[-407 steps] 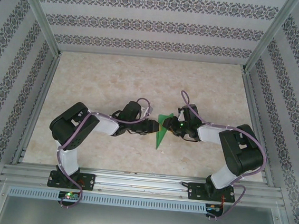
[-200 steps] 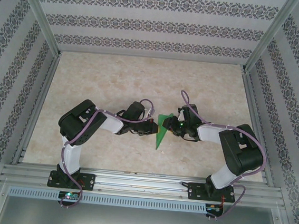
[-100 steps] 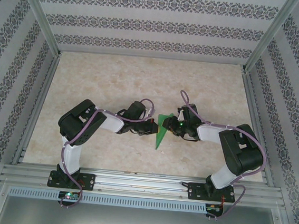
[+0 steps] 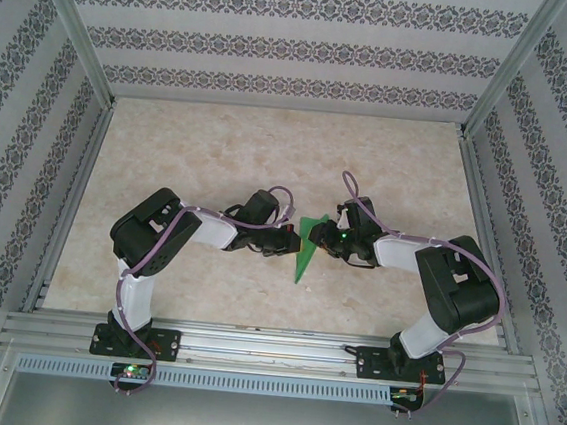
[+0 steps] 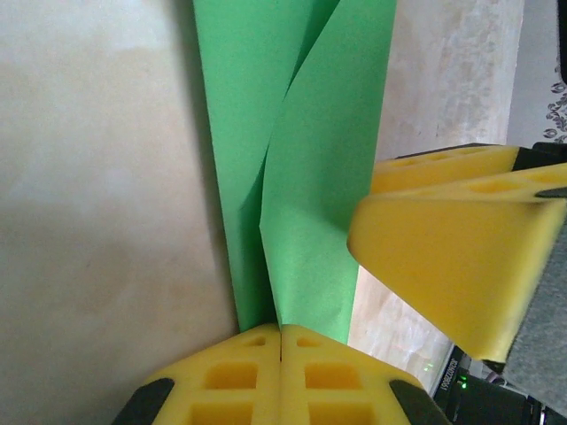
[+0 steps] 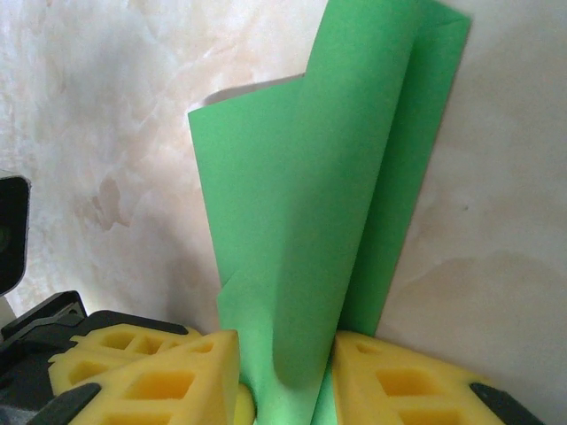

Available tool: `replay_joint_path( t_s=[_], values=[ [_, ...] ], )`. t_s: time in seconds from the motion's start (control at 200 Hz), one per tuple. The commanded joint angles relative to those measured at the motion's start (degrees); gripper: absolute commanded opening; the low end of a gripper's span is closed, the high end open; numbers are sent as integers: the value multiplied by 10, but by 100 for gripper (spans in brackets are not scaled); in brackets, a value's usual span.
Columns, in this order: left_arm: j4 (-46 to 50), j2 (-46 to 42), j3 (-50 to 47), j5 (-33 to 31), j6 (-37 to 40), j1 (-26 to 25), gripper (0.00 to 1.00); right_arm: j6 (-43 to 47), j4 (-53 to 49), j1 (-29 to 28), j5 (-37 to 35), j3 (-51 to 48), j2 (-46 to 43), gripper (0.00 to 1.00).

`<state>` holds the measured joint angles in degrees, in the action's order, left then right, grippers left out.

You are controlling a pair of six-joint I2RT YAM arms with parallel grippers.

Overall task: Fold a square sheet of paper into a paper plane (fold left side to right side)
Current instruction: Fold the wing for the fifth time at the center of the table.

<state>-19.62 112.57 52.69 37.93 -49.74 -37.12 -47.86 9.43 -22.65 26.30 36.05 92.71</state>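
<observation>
- The square sheet of paper (image 4: 305, 255) sits near the middle of the counter (image 4: 268, 161), caught between the two arms. From above it reads as a narrow green wedge, wide at the far end and tapering to a point toward the arm bases.
- The left gripper (image 4: 286, 241) comes at it from the left side. In the left wrist view its yellow fingers (image 5: 230, 390) are pressed flat together, and the lower end of the paper (image 5: 319, 133) runs straight into the seam between them — a pinch on a thin edge, probably meant to anchor that side while the other is worked.
- The right gripper (image 4: 323, 238) meets the paper from the opposite side. In its own wrist view the fingers (image 6: 399, 390) stand a narrow gap apart with a rounded bulge of the paper (image 6: 310, 204) between them, the left one not touching it. This looks like a grip still open around a fold not yet pressed flat.
- With one side anchored and the other not yet gripped, the set-up suits carrying one flap across onto the other, as the task asks; the crease looks unfinished.
- The paper is plain, matte, bright green and very thin. It already carries sharp straight creases, yet one layer lifts off the counter (image 6: 106, 106) in a soft curl that casts a shadow beneath.
- The fingers are blocky yellow foam-like wedges with square moulded pockets. The counter is smooth and pale, with a marbled beige pattern.
</observation>
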Motion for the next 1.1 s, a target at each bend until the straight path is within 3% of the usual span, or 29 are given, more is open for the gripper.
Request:
replay_joint_path(
  t_s=[0.0,0.49,0.834,1.094],
  values=[
    [89,18,-4,-65,21,7,0,0,-2,-3,-10,-7,-19,33],
    [113,33,12,-68,22,5,0,14,-52,9,-29,-8,-69,32],
    [125,36,21,-69,27,1,0,50,-103,9,5,54,-44,6],
    [126,39,23,-68,26,2,0,56,-111,-2,7,91,10,1]
  ],
)
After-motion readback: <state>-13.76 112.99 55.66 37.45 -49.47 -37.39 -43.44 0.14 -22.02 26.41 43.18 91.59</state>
